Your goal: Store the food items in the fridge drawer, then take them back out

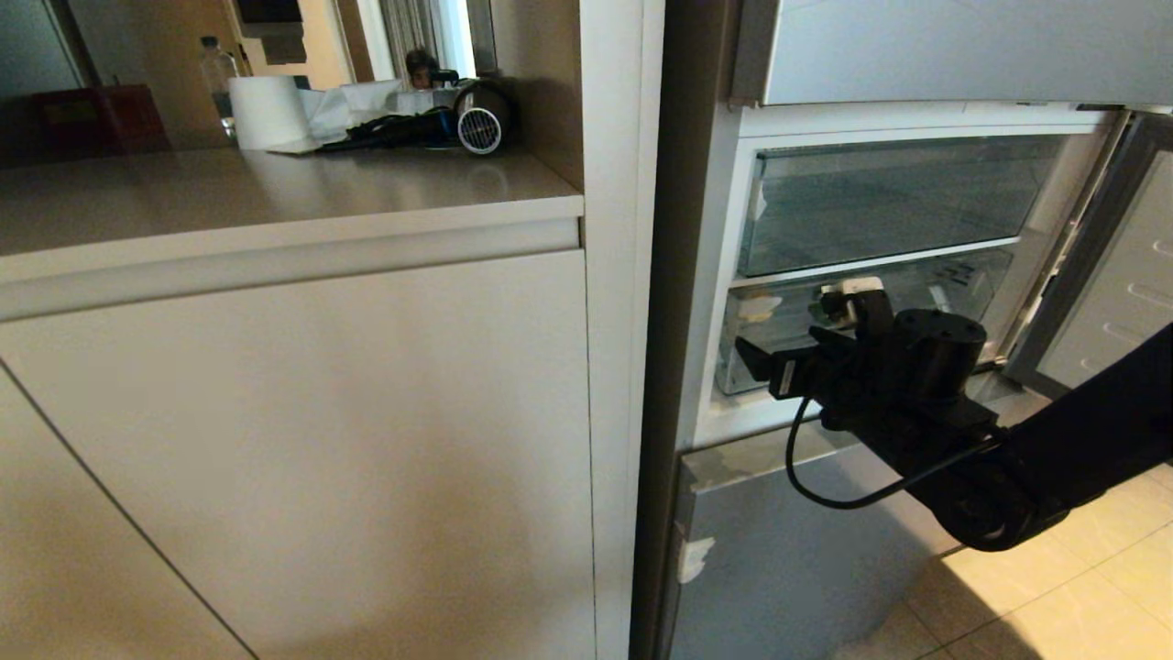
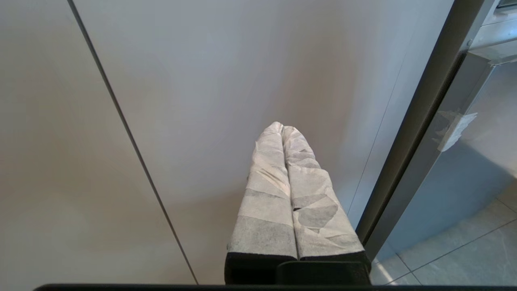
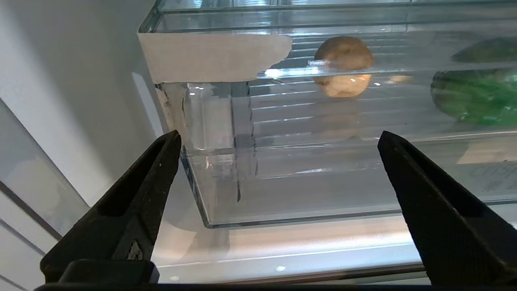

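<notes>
While right pincer (image 3: 278, 169) hangs wide open, empty, just before fridge drawer (image 3: 291, 210): potato (image 3: 343, 66) and green bell pepper (image 3: 476, 95) lie inside. Storing looks done; retrieval remains. Left pincer (image 2: 282, 129) parked, closed, by cabinet.

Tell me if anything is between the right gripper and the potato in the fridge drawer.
Yes. The right gripper is open in front of the fridge drawer, and the drawer's clear front wall stands between it and the potato inside. The green pepper lies behind the same wall.
</notes>
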Motion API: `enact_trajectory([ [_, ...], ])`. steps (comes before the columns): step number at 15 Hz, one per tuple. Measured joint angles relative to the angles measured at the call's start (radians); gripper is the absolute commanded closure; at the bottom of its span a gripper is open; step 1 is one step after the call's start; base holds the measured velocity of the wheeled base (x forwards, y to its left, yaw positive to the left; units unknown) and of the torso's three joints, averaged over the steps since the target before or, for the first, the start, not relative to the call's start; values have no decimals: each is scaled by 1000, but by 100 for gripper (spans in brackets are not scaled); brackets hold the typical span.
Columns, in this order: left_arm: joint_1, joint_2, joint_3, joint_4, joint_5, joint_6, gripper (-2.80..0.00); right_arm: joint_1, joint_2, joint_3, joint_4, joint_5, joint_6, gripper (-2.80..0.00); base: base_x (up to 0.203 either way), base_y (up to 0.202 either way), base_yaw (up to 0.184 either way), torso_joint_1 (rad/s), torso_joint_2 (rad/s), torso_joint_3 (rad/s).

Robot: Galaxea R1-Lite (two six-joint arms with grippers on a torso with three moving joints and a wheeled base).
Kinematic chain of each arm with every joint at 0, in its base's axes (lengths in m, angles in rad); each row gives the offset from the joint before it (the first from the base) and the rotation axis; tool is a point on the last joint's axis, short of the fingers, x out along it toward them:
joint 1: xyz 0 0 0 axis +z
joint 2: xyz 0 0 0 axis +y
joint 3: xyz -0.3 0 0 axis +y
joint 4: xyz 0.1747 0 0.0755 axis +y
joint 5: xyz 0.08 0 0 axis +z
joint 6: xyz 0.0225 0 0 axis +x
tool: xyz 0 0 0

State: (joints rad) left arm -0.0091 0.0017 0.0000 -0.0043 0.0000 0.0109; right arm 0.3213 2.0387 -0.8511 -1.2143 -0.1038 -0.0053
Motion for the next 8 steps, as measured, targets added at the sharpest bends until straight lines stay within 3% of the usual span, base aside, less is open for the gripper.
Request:
enact_trajectory([
  [8,0,0,0,0,0,0,0,43,1,-15,1,-3,-3,-280,0,0,0,0,0,0],
])
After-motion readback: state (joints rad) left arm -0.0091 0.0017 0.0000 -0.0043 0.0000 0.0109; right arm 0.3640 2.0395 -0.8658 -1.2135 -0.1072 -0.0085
